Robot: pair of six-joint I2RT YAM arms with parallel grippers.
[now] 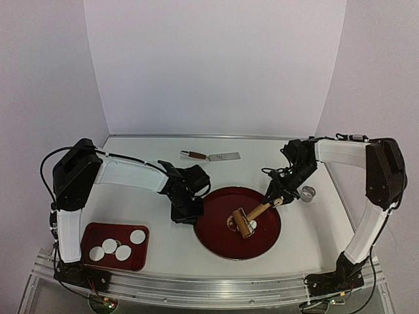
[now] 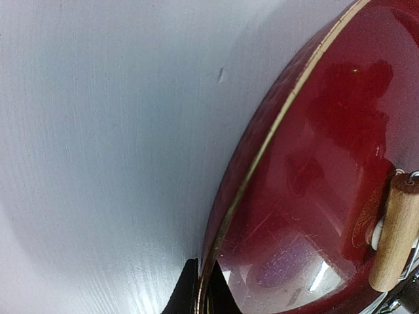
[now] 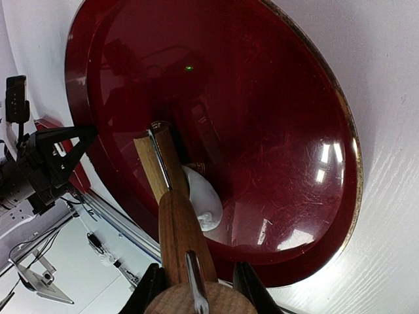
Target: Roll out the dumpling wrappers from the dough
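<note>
A round dark red plate (image 1: 262, 245) lies mid-table. My left gripper (image 1: 186, 212) (image 2: 203, 292) is shut on the plate's left rim (image 2: 262, 150), one finger on each side of its gold edge. My right gripper (image 1: 278, 199) (image 3: 200, 288) is shut on the handle of a wooden roller (image 1: 245, 221) (image 3: 180, 222). The roller's head rests on the plate over a small white dough piece (image 1: 253, 226) (image 3: 204, 196), part of which it hides. Several dumpling wrappers (image 1: 137, 236), flat white discs, lie in a small red tray (image 1: 88, 232) at the front left.
A small metal ring (image 1: 308, 192) stands on the table right of the plate, close to my right wrist. A scraper with a brown handle (image 1: 209, 156) lies near the back wall. The table's front rail runs just below the plate and tray.
</note>
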